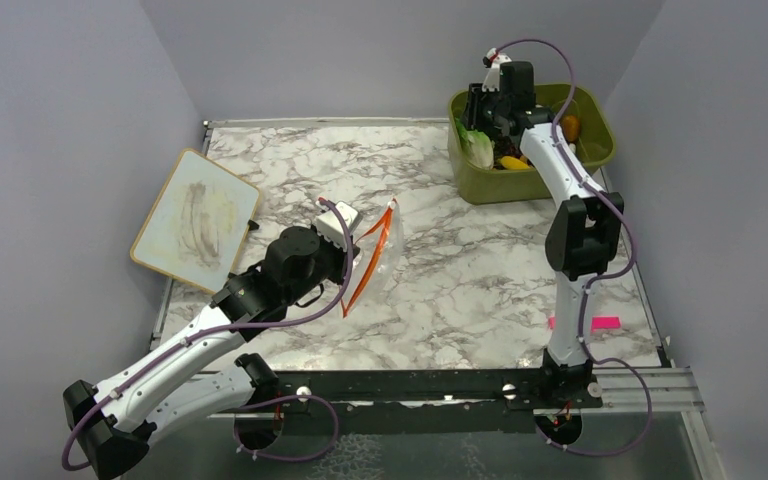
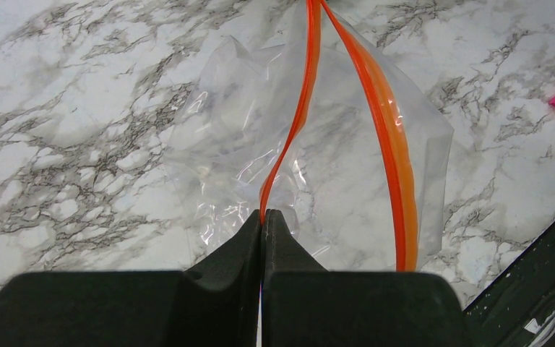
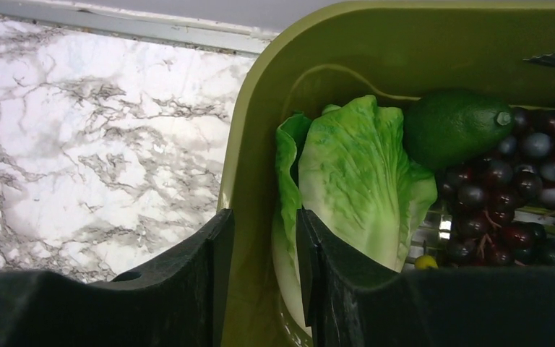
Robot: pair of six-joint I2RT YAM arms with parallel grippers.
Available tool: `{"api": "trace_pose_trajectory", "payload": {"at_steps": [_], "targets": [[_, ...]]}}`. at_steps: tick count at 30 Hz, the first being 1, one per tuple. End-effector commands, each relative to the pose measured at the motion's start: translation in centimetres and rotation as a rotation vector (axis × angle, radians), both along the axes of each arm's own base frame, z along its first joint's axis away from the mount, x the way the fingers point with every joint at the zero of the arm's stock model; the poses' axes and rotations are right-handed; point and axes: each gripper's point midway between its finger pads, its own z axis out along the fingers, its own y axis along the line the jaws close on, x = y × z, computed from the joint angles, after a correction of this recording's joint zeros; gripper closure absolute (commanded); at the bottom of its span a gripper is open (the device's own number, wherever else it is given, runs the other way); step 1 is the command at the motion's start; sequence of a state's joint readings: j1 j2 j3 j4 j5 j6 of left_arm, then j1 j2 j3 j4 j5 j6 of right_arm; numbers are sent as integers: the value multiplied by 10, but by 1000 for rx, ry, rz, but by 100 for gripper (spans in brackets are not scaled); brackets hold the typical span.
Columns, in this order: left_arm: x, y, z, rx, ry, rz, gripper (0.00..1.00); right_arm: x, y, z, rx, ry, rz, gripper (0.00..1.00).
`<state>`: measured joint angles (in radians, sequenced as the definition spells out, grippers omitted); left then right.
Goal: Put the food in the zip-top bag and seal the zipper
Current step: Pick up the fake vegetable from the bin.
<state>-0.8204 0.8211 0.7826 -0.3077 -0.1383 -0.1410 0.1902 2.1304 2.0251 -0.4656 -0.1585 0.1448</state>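
The bag [image 2: 246, 108] is held above the tabletop [image 1: 460, 270] left of centre, with its zipper [image 2: 397, 159] split into two orange-red strips that spread apart, so the mouth is unsealed. The left gripper [image 2: 262, 213] sits at the bag's near-left edge. One strip runs straight into its jaws, while the other passes just to the right of them.

The rest of the food is in the olive-green bin [image 1: 480, 188] at the far right corner, well apart from the bag. The lettuce [image 3: 354, 181] leans against the bin's left wall. A dark green piece [image 3: 452, 126] and grapes [image 3: 506, 188] are to its right, and an orange piece [image 1: 570, 127] and a yellow piece [image 1: 512, 162] are also inside. The right gripper [image 3: 264, 217] hangs over the bin's inside, both fingers within that left wall, by the lettuce.

The tabletop is white marble with grey veins, enclosed by plain grey walls [image 1: 390, 50]. A smudged board [image 1: 195, 220] rests at the left edge and a pink clip [image 1: 585, 322] lies near the right arm's base.

The left jaws are closed tight, pinching the zipper strip. The right jaws stand partly open, with the lettuce's outer leaf ahead of them. I cannot tell whether they press on the leaf.
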Motion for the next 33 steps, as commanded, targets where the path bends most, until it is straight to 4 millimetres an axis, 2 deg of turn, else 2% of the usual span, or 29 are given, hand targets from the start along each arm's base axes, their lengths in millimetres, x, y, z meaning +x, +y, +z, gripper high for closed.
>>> {"api": "trace_pose_trajectory", "payload": {"at_steps": [1, 5, 17, 19, 20, 23, 25, 28, 29, 33], "targets": [[-2, -3, 1, -6, -13, -25, 100, 4, 3, -14, 41, 43, 56, 62], [-2, -3, 0, -4, -12, -24, 100, 3, 12, -30, 57, 85, 106, 62], [0, 0, 3, -4, -22, -5, 100, 11, 2, -62, -3, 119, 72, 61], [3, 2, 4, 1, -31, 11, 100, 12, 1, -65, -11, 117, 75, 64], [5, 4, 6, 6, -40, 25, 100, 13, 1, -65, -15, 114, 75, 70], [15, 16, 15, 29, -61, 110, 100, 14, -3, -56, -31, 93, 64, 90], [22, 26, 22, 53, -68, 177, 100, 13, -7, -45, -45, 69, 56, 98], [29, 35, 31, 84, -70, 241, 100, 9, -12, -21, -65, 21, 42, 99], [30, 37, 33, 94, -69, 255, 100, 6, -14, -6, -69, -6, 36, 99], [36, 38, 34, 133, -52, 284, 100, -9, -18, 26, -65, -60, 32, 99]]}}
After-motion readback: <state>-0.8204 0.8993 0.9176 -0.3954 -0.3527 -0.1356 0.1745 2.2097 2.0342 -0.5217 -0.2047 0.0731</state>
